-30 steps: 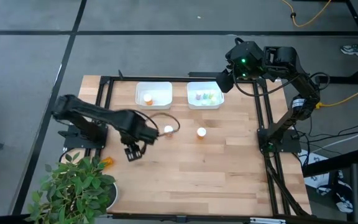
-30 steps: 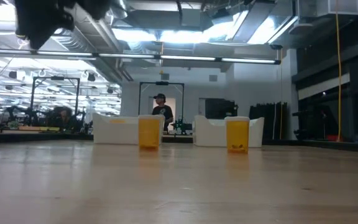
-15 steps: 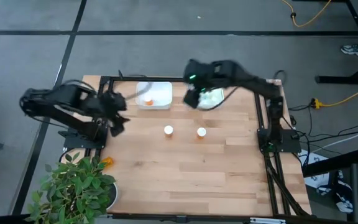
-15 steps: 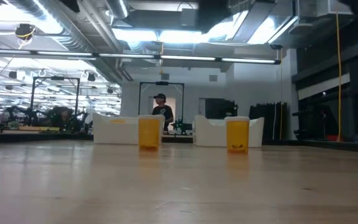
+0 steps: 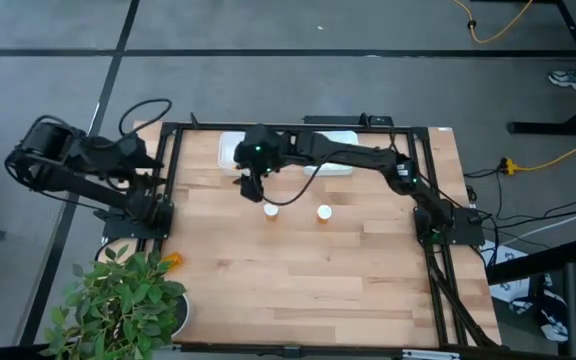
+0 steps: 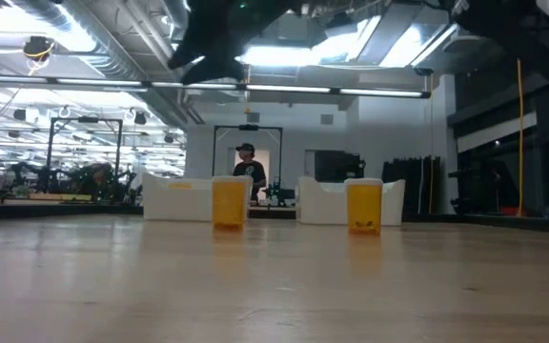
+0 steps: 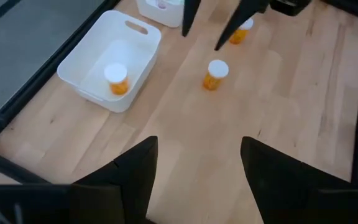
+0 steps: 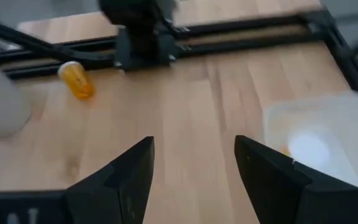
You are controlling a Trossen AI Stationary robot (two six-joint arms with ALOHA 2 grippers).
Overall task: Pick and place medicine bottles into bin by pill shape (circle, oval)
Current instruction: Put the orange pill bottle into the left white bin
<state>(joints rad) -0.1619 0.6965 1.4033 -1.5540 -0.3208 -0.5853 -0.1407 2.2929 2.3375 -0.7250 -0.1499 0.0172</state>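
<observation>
Two bottles stand upright on the bench, caps up, long axes vertical: one (image 5: 270, 209) nearer the left side, the other (image 5: 323, 212) beside it toward the right, both a little in front of the bins at the far edge. A third bottle (image 7: 117, 79) sits in the left bin (image 5: 230, 150), and one more (image 8: 77, 80) lies on its side on the bench toward its left front, by the left arm's base.

Your right gripper (image 5: 251, 186) is stretched across the bench, hanging above the left bin's front edge and just behind the left-hand bottle. Its fingers (image 8: 120, 177) stand apart with nothing between them. The left gripper (image 5: 150, 165) is still moving, high over the bench's left rail, fingers (image 7: 135, 171) also apart and empty.

Watch the descent: I judge the left-hand bottle to be the next pick, and the gripper sits behind it, not over it. Come down off-centre and a finger will clip the cap and tip the bottle, which would then roll. The bin's wall is close too; a low sweep could snag it.
</observation>
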